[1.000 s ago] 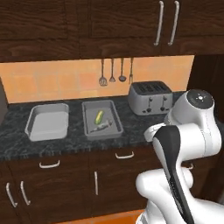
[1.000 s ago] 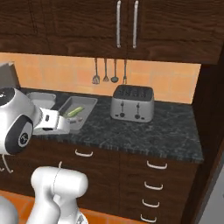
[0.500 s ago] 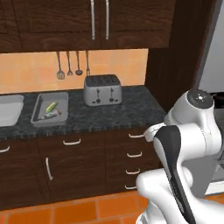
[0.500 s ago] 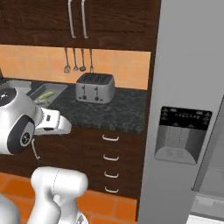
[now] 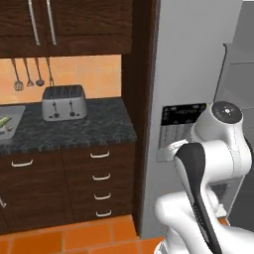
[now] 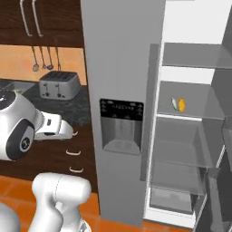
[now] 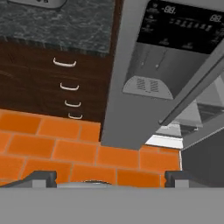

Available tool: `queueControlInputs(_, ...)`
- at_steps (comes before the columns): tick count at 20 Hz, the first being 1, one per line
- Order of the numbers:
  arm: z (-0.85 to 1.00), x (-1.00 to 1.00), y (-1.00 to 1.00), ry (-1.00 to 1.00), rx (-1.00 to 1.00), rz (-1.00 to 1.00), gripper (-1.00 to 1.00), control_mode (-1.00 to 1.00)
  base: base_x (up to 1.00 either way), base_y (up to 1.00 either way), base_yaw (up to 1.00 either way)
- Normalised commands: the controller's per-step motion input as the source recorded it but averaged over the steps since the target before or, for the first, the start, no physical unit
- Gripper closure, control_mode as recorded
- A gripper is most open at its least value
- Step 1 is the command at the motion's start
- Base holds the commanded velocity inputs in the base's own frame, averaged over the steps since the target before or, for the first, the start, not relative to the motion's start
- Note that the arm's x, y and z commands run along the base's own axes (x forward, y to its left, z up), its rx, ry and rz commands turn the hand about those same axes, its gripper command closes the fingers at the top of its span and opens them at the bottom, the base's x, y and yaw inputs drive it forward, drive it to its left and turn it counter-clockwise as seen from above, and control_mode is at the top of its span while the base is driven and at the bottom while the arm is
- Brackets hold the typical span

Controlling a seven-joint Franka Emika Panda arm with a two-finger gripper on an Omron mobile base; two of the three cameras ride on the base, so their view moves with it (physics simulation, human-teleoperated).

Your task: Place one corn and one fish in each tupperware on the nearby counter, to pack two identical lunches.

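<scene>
Gripper (image 7: 109, 177) w/ jaws wide apart, nothing between them; hand view has the two dark fingertips (image 7: 41, 177) low in frame, spread to either side, aimed down at orange floor tiles (image 7: 65, 151) in front of the fridge (image 7: 175, 57). Counter (image 5: 84, 130), black speckled, sits left of the fridge over dark wood drawers (image 5: 101, 183) w/ curved silver handles. Silver toaster (image 5: 63, 102) stands on it toward the back wall, utensils (image 5: 29, 74) hanging on the orange wall above & to its left. One tupperware (image 5: 12, 121) is cut off at the far left edge of the left base view, on the counter left of the toaster; green-yellow corn (image 5: 4, 120) lies inside it; something pale next to it, too small to tell what. In right base view the fridge door stands open on the right: grey shelves inside, and on an upper shelf (image 6: 190, 111) lie a yellow-orange corn (image 6: 181, 104) and a slim grey fish (image 6: 174, 103), just beside each other. Water dispenser panel (image 6: 121, 124) is on the closed left fridge door. White arm (image 5: 208, 163) is near, right of the counter.
</scene>
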Motion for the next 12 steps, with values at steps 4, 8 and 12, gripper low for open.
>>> queueControlInputs(4,0.00,0.00,0.00,0.00,0.00,0.00,-1.00,1.00,0.19,-1.00,0.00)
queueControlInputs(8,0.00,0.00,0.00,0.00,0.00,0.00,-1.00,1.00,0.33,-0.96,0.00)
queueControlInputs(12,0.00,0.00,0.00,0.00,0.00,0.00,-1.00,1.00,0.49,-0.80,0.00)
